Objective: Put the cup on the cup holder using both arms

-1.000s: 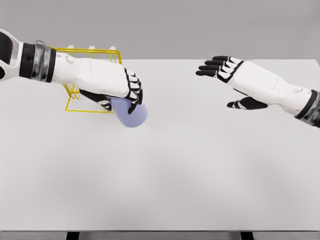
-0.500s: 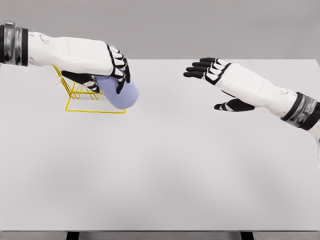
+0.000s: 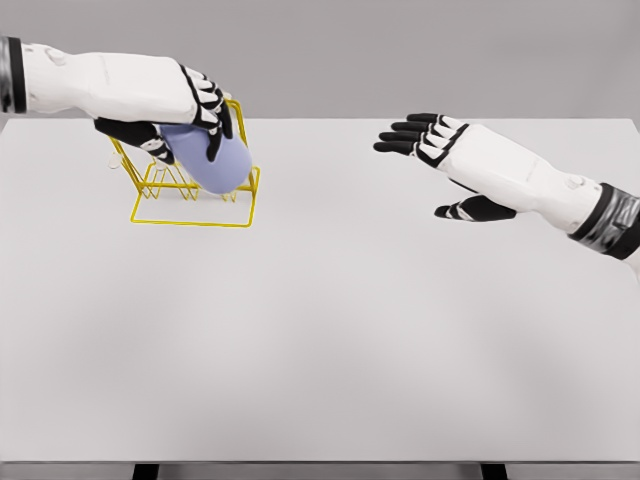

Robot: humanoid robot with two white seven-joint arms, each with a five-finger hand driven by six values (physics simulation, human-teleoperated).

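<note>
The left hand (image 3: pixel 185 110) was closed around the cup (image 3: pixel 208 160) in the upper left of the frame, fingers draped over its top and thumb beneath, so the pale blue cup lay tilted with its rounded end pointing down and right. That tilt probably suited sliding it onto the yellow wire cup holder (image 3: pixel 190 185), which stood directly under and behind it on the white table (image 3: pixel 330 330); whether cup and wire touched could not be told. The right hand (image 3: pixel 440 150) hovered at upper right, well apart, fingers extended flat and holding nothing, seemingly kept clear of the placement.
</note>
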